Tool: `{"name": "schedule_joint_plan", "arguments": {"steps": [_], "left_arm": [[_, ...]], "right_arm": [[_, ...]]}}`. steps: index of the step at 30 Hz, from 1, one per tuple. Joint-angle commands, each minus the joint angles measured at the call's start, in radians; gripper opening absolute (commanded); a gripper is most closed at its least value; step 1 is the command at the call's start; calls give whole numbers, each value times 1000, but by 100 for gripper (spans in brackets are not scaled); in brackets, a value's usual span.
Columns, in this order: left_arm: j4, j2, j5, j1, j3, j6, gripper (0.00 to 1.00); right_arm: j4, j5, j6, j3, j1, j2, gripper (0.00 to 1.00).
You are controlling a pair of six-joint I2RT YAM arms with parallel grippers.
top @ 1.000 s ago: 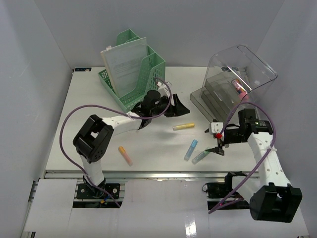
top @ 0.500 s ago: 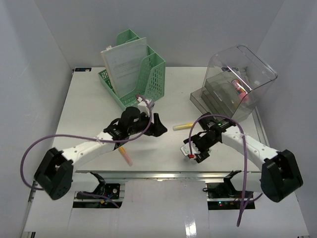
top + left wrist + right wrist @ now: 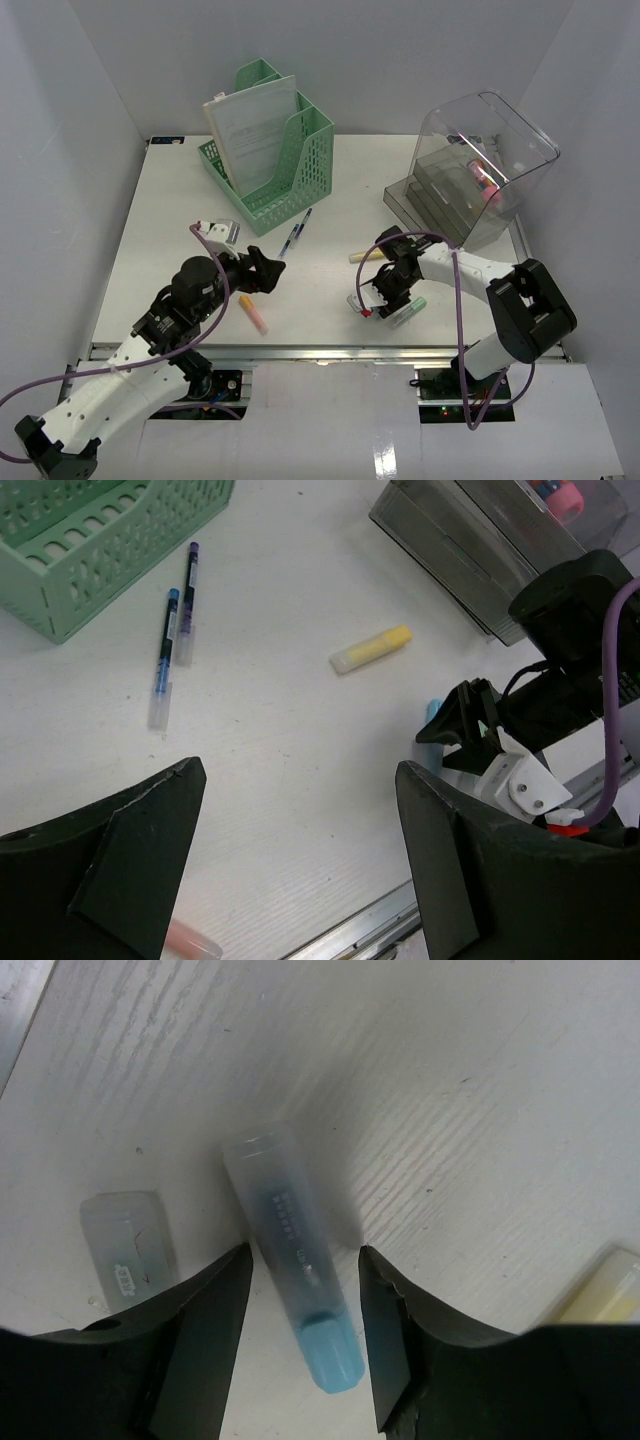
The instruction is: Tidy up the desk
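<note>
The white desk [image 3: 170, 215] holds scattered pens and highlighters. My right gripper [image 3: 385, 290] is open and low over the desk, its jaws either side of a blue highlighter [image 3: 290, 1250] with a gap on both sides. My right gripper [image 3: 300, 1305] hides that highlighter from above. A green highlighter [image 3: 409, 310] lies just right of it, and a yellow highlighter [image 3: 362, 257] just behind. My left gripper [image 3: 258, 272] is open and empty above the desk's front left. An orange highlighter [image 3: 253, 313] lies below it. Two pens [image 3: 295, 233] lie by the green organizer.
A green mesh file organizer [image 3: 275, 150] with papers stands at the back left. A clear plastic tiered organizer [image 3: 470, 185] stands at the back right, with pink items inside. A metal rail [image 3: 320, 352] runs along the front edge. Walls enclose three sides.
My left arm has pulled back from the middle to the front left, uncovering the two pens. My right gripper has moved left and down over the blue highlighter.
</note>
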Motion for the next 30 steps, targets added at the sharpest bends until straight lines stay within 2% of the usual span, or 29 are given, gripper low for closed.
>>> {"name": "schedule_joint_plan", "arguments": {"steps": [1, 6, 7, 8, 10, 14, 20, 24, 28, 30], "left_arm": [[-88, -36, -109, 6, -38, -95, 88], [-143, -69, -120, 6, -74, -190, 88], [-153, -77, -126, 6, -79, -212, 88], [-170, -85, -150, 6, -81, -252, 88], [-207, -104, -197, 6, -85, -310, 88], [-328, -131, -302, 6, -85, -448, 85], [-480, -79, -417, 6, -53, -652, 83], [-575, 66, -457, 6, -20, -735, 82], [-589, 162, -459, 6, -16, -769, 82], [-590, 183, -459, 6, -21, -787, 83]], "right_arm": [[26, 44, -9, 28, 13, 56, 51], [65, 88, 32, 35, 14, 99, 38], [77, 97, 48, 39, 13, 109, 34], [87, 103, 66, 53, 13, 128, 25], [115, 108, 125, 77, 13, 153, 17], [151, 73, 296, 136, 13, 170, 9], [150, 0, 648, 325, 10, 113, 8], [155, 3, 865, 406, -47, 36, 8], [194, 124, 1066, 457, -131, -8, 8], [252, 256, 1133, 452, -169, -38, 8]]}}
